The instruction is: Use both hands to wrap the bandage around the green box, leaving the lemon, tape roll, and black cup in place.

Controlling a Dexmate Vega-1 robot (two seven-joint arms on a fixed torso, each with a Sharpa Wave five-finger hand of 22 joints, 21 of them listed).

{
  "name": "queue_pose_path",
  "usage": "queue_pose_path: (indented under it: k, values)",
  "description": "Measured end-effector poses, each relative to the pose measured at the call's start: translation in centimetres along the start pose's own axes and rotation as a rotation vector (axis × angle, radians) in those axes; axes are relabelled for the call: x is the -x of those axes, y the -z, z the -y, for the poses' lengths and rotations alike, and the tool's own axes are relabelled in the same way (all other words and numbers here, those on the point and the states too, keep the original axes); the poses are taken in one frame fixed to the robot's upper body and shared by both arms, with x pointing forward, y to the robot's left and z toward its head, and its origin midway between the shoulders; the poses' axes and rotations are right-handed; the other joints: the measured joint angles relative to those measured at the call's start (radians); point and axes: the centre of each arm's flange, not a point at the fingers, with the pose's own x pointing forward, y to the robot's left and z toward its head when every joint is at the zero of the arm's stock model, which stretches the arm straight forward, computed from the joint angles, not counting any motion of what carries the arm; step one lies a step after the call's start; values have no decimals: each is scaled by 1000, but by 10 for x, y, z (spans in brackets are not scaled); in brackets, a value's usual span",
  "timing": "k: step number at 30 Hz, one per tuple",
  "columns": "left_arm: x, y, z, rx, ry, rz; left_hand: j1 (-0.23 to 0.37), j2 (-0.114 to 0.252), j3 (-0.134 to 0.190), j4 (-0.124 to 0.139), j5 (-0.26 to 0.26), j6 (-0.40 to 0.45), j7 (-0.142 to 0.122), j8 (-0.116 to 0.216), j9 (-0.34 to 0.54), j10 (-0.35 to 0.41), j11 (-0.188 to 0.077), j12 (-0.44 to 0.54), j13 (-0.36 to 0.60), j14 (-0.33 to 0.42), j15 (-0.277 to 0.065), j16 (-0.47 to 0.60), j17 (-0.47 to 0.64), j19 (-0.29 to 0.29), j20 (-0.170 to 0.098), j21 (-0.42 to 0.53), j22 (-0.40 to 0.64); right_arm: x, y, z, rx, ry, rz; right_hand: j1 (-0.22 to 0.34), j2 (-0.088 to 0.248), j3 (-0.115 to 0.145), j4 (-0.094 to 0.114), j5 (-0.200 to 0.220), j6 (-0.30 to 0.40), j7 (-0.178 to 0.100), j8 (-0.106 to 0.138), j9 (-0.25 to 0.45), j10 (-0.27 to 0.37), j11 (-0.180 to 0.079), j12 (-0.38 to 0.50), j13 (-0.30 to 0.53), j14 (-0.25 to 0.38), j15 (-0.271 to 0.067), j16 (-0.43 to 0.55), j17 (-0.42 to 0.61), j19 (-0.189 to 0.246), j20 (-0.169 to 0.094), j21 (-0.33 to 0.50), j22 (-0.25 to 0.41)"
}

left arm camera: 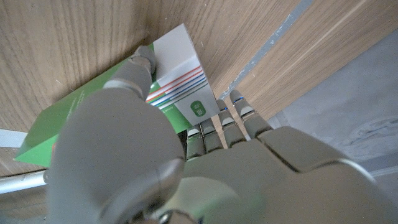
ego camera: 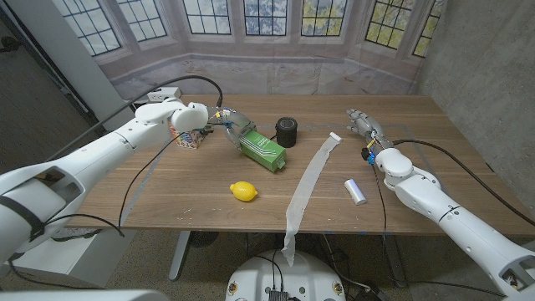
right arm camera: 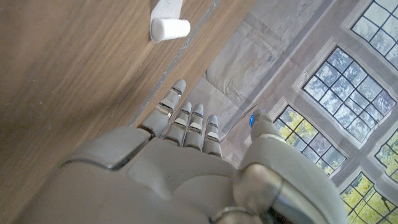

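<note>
Toward the bench's left rear, the left hand [ego camera: 224,119] is gripping the green box [ego camera: 262,150] by one end.

On that side the fingers are wrapping the box's far-left end, thumb [left arm camera: 142,62] lying along its green side, while the right hand [ego camera: 363,124] is hovering open near the bench's [ego camera: 167,196] right rear edge, fingers apart and holding nothing. The box's long axis is running diagonally, from the left hand at far left down toward the near right, its free end pointing roughly at the bandage [ego camera: 309,180]. That strip is lying unrolled well apart from the box, from near the far edge to trailing over the front edge, so it risks sliding off if tugged. The black cup [ego camera: 287,130] is standing just beside the box; swinging the box toward the bandage could be knocking it, or nudging the lemon [ego camera: 243,191]. A grip on one end alone may be letting the box pivot or slip.
</note>
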Motion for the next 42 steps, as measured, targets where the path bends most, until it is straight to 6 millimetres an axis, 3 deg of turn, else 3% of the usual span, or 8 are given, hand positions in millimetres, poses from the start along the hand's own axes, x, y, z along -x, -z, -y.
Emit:
queue_pose_path:
  k: [5,6,8,14,15,18,32,42]
  values:
    - [1,1,1,3,0,-3,0,0,0,0,0,7,-7,10,5,12,-5,7,3,11,-4,0,0,3,-3,0,0,0,10,2,55,17,-51,0,0,4,-4,0,0,0,0,0,4,-2,0,0,5,-5,0,0,0,0,0,0]
    - [1,0,-1,16,-17,4,0,0,0,0,0,7,-7,15,5,14,-7,7,4,11,-4,0,0,3,-3,0,0,-3,-22,-4,87,-15,13,1,-1,4,-4,0,0,0,0,0,4,-2,0,0,5,-5,0,0,0,0,0,0]
    - [2,0,-1,16,-18,4,-1,1,0,0,0,10,-10,20,6,19,-12,11,5,15,-7,0,4,3,-3,0,0,-3,-27,-6,117,-17,11,5,-5,4,-4,0,0,0,0,0,4,-2,0,0,9,-1,0,0,0,0,0,0]
    - [4,-2,-2,21,-31,8,-1,1,0,0,1,15,-15,27,11,30,-12,15,9,21,-14,0,5,3,-3,0,0,-3,-17,-3,175,0,-39,14,-4,3,-14,0,14,4,0,0,17,0,8,0,15,-4,0,0,11,3,4,0]
    - [5,-1,-4,35,-43,3,-1,1,0,0,4,16,-16,30,11,31,-14,15,9,21,-14,0,5,3,-3,0,0,-4,-36,-10,189,-22,2,15,-4,3,-14,0,16,5,0,0,17,0,8,0,15,-4,0,0,13,2,4,0]
    - [5,-1,-4,42,-47,1,-1,1,0,0,4,16,-16,31,13,31,-14,15,12,21,-14,0,5,3,-3,0,0,-4,-42,-12,227,-26,-2,23,-2,3,-14,0,16,5,0,0,17,0,8,0,18,-7,0,0,13,2,4,0]
    - [8,-4,-6,67,-66,1,-1,1,0,0,4,17,-17,45,20,31,-14,19,19,32,-14,0,9,9,-9,0,0,-4,-54,-19,444,-18,-76,58,-21,15,-26,0,54,18,15,0,55,12,21,6,45,-9,0,-5,20,9,4,0]
    - [8,-6,-8,82,-77,7,-2,2,0,0,4,17,-17,56,22,37,-19,22,23,36,-18,0,14,9,-9,-8,0,-4,-62,-25,581,-11,-117,88,-25,18,-29,0,99,20,18,0,104,2,43,9,84,-23,7,-5,47,11,4,0]
